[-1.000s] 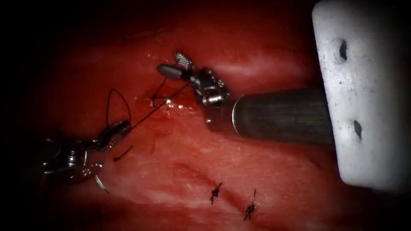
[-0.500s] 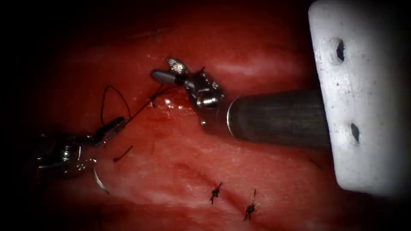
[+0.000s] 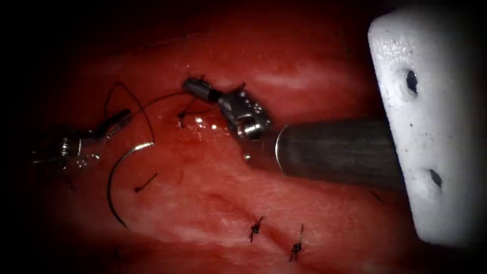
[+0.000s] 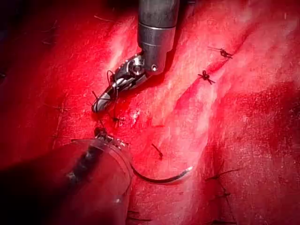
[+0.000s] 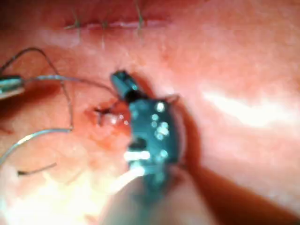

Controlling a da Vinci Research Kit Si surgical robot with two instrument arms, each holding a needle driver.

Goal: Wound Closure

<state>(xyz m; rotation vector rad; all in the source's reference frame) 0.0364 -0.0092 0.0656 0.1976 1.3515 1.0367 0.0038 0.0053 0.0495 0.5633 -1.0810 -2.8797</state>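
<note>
The right arm's shaft is reaching in level from the right, its wrist bending up and leftward, and its end effector (image 3: 195,87) (image 4: 101,102) (image 5: 121,83) is pinching closed on the thread (image 3: 152,101). The left arm's end effector (image 3: 117,120) is pointing up and to the right from the left edge, jaws clamped together on the same thread.

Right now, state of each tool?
Left tool: shut on the thread.
Right tool: shut on the thread.
Needle: free, lying on the tissue.
</note>
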